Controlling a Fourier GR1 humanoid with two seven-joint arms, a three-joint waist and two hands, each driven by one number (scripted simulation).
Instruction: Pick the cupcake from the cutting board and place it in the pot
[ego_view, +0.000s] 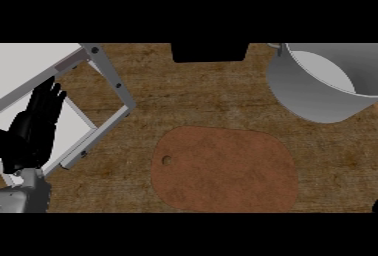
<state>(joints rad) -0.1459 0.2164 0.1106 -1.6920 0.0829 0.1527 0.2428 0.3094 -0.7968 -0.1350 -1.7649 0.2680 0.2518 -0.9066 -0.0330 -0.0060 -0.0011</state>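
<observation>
A brown cutting board (225, 170) with a small hole near its left edge lies in the lower middle of the wooden counter; its top is bare and no cupcake shows anywhere in view. A large grey pot (314, 92) stands at the upper right, partly cut off by the edge, and what shows of its inside holds nothing. My left hand (33, 127) rests open at the left edge, fingers pointing up, far from the board. Only a small black bit of my right hand shows, at the lower right edge.
A grey metal frame (111, 75) with white panels slants across the upper left, beside my left hand. A black block (210, 51) sits at the counter's far edge, top middle.
</observation>
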